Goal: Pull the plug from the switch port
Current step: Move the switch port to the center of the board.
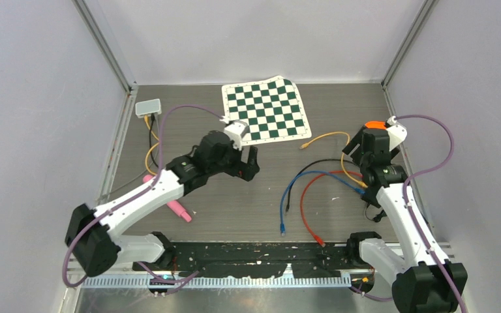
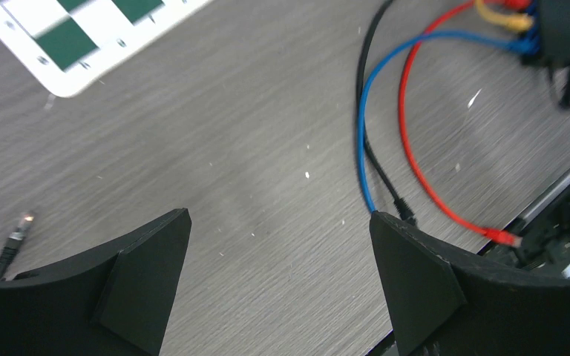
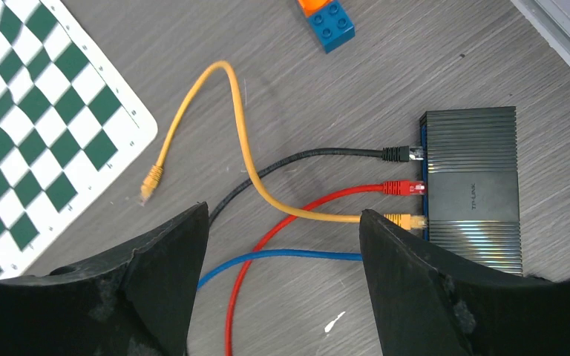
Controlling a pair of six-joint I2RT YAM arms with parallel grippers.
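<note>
The black switch [image 3: 475, 185] lies at the right of the table, mostly hidden under my right arm in the top view [image 1: 373, 194]. Black [image 3: 403, 153], red [image 3: 401, 187] and yellow [image 3: 404, 219] plugs sit in its ports. A blue cable [image 3: 289, 256] runs to it behind my right finger. My right gripper [image 3: 282, 216] is open and empty above the cables, just left of the switch; it also shows in the top view [image 1: 353, 149]. My left gripper [image 2: 280, 215] is open and empty over bare table at the middle [image 1: 251, 164].
A green-and-white checkered mat [image 1: 264, 111] lies at the back centre. Orange and blue blocks [image 3: 326, 18] lie behind the switch. A pink object [image 1: 173, 205], a small grey box [image 1: 148, 107] and loose cables [image 1: 151, 153] are at the left.
</note>
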